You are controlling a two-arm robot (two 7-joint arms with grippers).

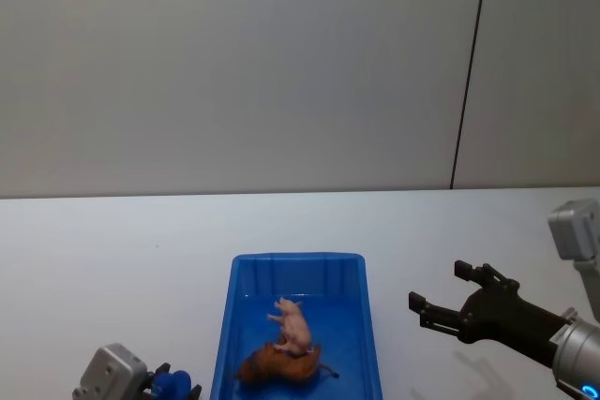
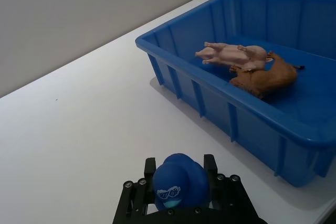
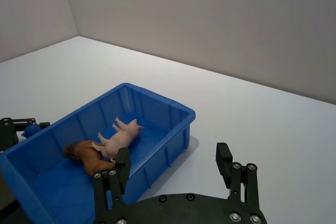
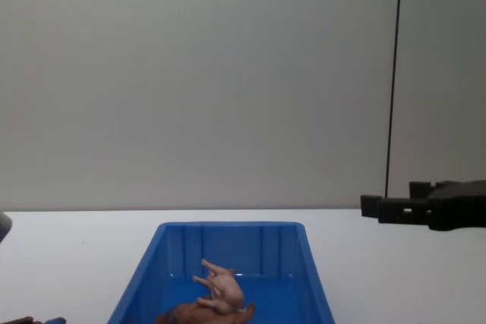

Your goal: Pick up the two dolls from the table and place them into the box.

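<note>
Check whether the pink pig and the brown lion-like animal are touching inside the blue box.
Touching. In the left wrist view the pig lies on its side across the brown animal, no gap between them, both inside the box.

The right end effector [image 1: 443,297] hovers above the table's right side, its 2 black fingers [image 3: 224,159] spread wide and empty (wrist angled in from the near right corner). The left end effector [image 2: 181,172] sits low at the near left edge, clamped on a small blue duck [image 2: 178,183].

A small blue rubber duck [image 2: 179,183] with white goggles — behind, a grey wall [image 1: 234,63] with one dark seam.
</note>
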